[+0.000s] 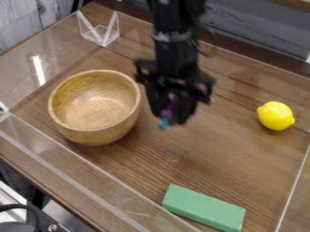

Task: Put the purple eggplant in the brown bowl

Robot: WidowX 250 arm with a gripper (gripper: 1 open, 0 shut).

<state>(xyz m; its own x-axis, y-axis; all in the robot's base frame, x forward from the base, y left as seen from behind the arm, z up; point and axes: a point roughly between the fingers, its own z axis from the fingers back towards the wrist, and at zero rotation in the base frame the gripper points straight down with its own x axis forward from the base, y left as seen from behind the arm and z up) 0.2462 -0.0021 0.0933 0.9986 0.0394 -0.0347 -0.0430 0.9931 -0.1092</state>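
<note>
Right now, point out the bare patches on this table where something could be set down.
Free: the wood between the round light-brown wooden bowl, the yellow lemon and the green rectangular block; also the near-left corner in front of the bowl. Crowded: beside the bowl's right rim, where the gripper holds the small purple eggplant.

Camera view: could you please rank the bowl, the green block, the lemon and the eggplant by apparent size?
1. Bowl, clearly largest.
2. Green block, though it lies nearest the camera.
3. Lemon.
4. Eggplant, unsure: the gripper hides most of it.
</note>
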